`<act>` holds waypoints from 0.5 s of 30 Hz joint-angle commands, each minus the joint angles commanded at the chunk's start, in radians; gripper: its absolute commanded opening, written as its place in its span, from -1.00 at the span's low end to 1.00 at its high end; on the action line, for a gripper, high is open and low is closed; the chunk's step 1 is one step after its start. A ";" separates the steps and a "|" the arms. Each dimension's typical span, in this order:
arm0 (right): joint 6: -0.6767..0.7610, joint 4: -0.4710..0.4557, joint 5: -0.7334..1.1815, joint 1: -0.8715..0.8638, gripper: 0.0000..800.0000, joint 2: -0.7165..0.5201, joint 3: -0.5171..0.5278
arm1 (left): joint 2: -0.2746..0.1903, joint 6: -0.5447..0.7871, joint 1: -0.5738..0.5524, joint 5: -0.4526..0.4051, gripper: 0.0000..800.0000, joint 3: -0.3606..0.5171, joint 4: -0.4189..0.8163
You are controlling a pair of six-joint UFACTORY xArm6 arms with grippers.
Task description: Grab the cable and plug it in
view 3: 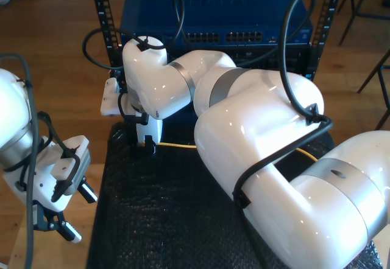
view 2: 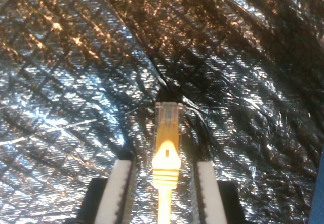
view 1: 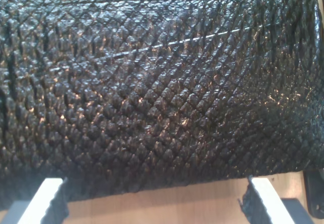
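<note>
The pale yellow cable [view 2: 166,155] lies on the black mat [view 2: 66,82], its clear plug [view 2: 168,113] pointing away from the wrist. My second gripper [view 2: 163,165] is open and straddles the cable, with a gap between each white finger and the boot. In the exterior view this second gripper [view 3: 148,142] is down at the mat's far edge, and the cable [view 3: 180,145] runs off toward the exterior view's right under the arm. My first gripper [view 1: 157,196] is open and holds nothing; it hangs at the exterior view's lower left [view 3: 78,214], beside the mat's edge [view 1: 152,82].
A blue network switch [view 3: 213,13] with a row of ports [view 3: 244,38] stands in a black rack behind the mat. Thick black arm cables [view 3: 292,68] loop over the big white arm. Wooden floor [view 3: 55,50] surrounds the table.
</note>
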 joint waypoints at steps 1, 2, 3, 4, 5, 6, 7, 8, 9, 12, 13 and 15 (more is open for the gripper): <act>0.000 0.000 0.000 0.002 -0.33 0.000 0.000 | 0.000 0.000 0.000 0.000 1.00 0.000 0.000; 0.002 0.000 0.000 0.002 -0.33 0.000 0.000 | 0.000 0.000 0.000 0.000 1.00 -0.002 0.000; 0.005 0.000 0.000 0.002 -0.34 0.000 0.000 | 0.000 0.000 0.000 0.002 1.00 -0.002 0.000; 0.008 -0.003 -0.002 0.002 -0.35 0.000 0.000 | 0.000 0.000 0.000 0.000 1.00 -0.002 0.000; 0.008 -0.008 -0.002 0.002 -0.37 0.000 0.000 | 0.000 0.000 0.000 0.000 1.00 -0.002 0.000; 0.009 -0.012 -0.002 0.003 -0.39 0.000 0.000 | 0.000 0.000 0.000 0.000 1.00 -0.002 0.000; 0.011 -0.015 -0.002 0.003 -0.40 -0.002 0.000 | 0.000 0.000 0.000 0.000 1.00 -0.003 0.000; 0.015 -0.017 -0.002 0.003 -0.42 -0.002 0.000 | 0.000 0.000 0.000 0.000 1.00 -0.003 0.000; 0.018 -0.020 -0.002 0.003 -0.43 -0.002 0.000 | 0.000 0.000 0.000 0.000 1.00 -0.005 0.000; 0.021 -0.035 -0.002 0.003 -0.46 -0.002 0.000 | 0.000 0.000 0.000 0.000 1.00 -0.006 0.000; 0.023 -0.038 -0.002 0.003 -0.48 -0.002 0.002 | 0.000 0.000 0.000 0.000 1.00 -0.006 0.000; 0.023 -0.038 -0.002 0.003 -0.51 -0.003 0.000 | 0.000 0.000 0.000 0.000 1.00 -0.008 0.000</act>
